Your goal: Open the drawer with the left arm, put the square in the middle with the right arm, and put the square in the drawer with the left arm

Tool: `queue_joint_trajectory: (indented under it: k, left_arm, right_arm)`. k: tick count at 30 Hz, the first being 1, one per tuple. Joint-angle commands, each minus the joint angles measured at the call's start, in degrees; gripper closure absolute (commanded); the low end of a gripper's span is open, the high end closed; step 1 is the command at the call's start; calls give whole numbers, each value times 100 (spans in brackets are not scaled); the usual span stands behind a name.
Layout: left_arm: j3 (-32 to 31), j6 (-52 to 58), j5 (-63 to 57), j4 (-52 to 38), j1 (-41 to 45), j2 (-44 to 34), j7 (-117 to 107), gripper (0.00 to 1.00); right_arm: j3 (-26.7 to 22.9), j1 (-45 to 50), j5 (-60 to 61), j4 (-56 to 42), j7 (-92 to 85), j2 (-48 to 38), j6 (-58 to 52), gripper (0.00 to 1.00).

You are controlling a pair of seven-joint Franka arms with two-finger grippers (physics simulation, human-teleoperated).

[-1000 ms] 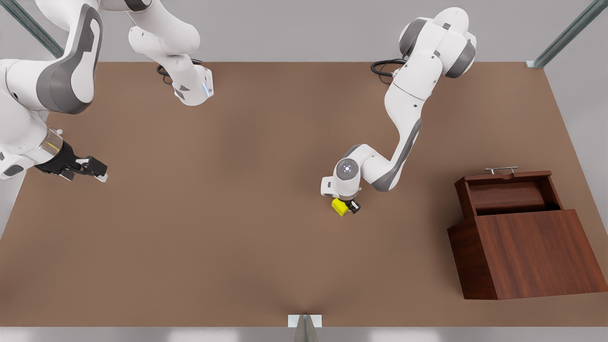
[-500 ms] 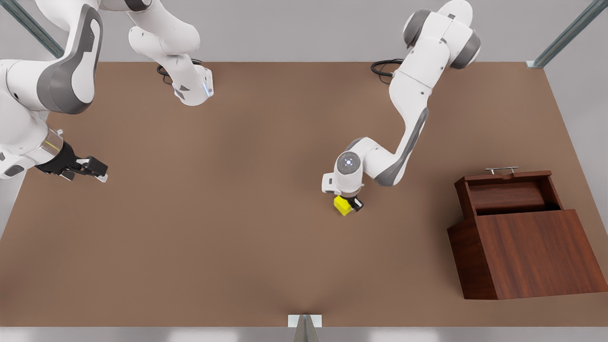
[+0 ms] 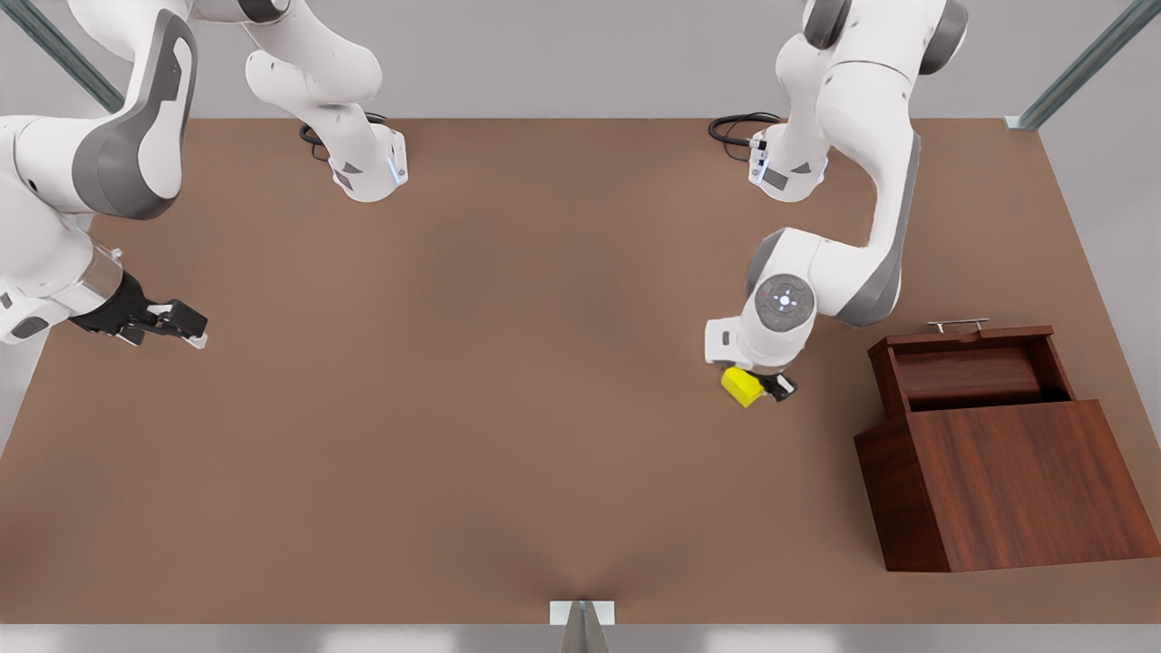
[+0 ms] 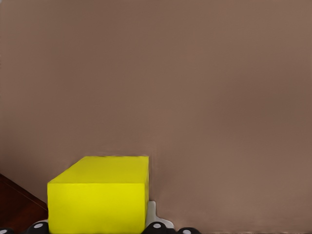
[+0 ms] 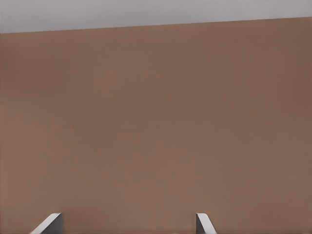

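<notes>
Front view: brown counter carries everything. Wooden cabinet sits at the front view's right, near edge. Its drawer is pulled out toward the far side, tray empty, silver bar handle at its far end. 2 white arms. Left arm is based far right and bends down over the counter just left of the drawer. Right arm waits at the front view's far left, off the work.

Left claw points down and is clenched on the square, the yellow cube showing under the wrist beside 1 black finger; cube is near the drawer's left side, not in it. Left wrist view: square sits between the finger bases, with a dark cabinet corner beside it.

Right claw hangs over the counter's left edge, released and holding nothing. Right wrist view: 2 fingertips spread well apart over bare counter.
</notes>
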State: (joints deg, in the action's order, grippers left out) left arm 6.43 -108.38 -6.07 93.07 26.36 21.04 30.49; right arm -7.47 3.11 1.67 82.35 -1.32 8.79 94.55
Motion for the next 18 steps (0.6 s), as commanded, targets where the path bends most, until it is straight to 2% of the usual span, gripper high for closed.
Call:
queue_joint_trajectory:
  k: [1,13,18]
  left_arm:
    - [121,53,291,1,18,-12,202,28]
    - [2828,54,748,212,18,-65,4993,27]
    - [2925,-52,774,220,-571,32,5889,27]
  right_arm:
    - [0,5,9,0,0,0,-7,0]
    - [0,-13,0,0,0,-9,-7,0]
    - [0,23,0,0,0,8,2,0]
